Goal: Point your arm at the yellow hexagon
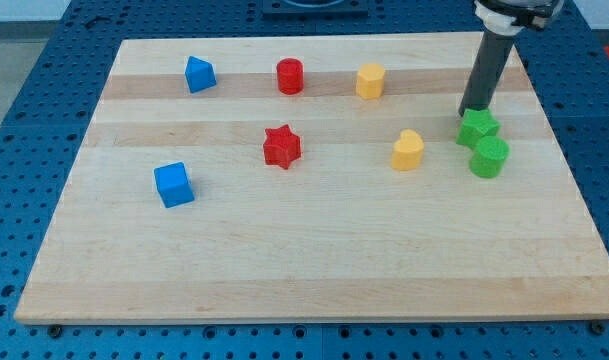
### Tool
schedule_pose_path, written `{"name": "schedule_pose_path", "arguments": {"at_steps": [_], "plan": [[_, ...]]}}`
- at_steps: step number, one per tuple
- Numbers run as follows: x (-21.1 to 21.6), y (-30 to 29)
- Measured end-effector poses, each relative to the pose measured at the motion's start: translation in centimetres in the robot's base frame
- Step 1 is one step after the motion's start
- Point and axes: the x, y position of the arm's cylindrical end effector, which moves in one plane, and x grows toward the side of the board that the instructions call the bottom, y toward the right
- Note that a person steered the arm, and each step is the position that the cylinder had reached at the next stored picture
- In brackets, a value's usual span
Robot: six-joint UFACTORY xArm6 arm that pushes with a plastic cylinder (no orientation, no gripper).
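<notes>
One green block touches my tip point(469, 111); no pincer visible. Swinging left toward yellow hexagon point(370, 80) leads away from it.

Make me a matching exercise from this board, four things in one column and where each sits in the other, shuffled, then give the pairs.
Things:
1. yellow hexagon
2. blue cube
3. red star
4. my tip

Places:
A. near the view's left, lowest of the blocks
B. at the upper edge of the green blocks, at the view's right
C. top row, right of the red cylinder
D. near the board's middle

Pairs: 1-C, 2-A, 3-D, 4-B
</notes>
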Motion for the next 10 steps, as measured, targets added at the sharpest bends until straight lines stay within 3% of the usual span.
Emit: {"name": "schedule_pose_path", "arguments": {"at_steps": [2, 4, 6, 8, 10], "plan": [[1.9, 0.1], [-11.1, -1.3], [-14.7, -8.1], [-13.4, -12.5], [-9.8, -12.5]]}}
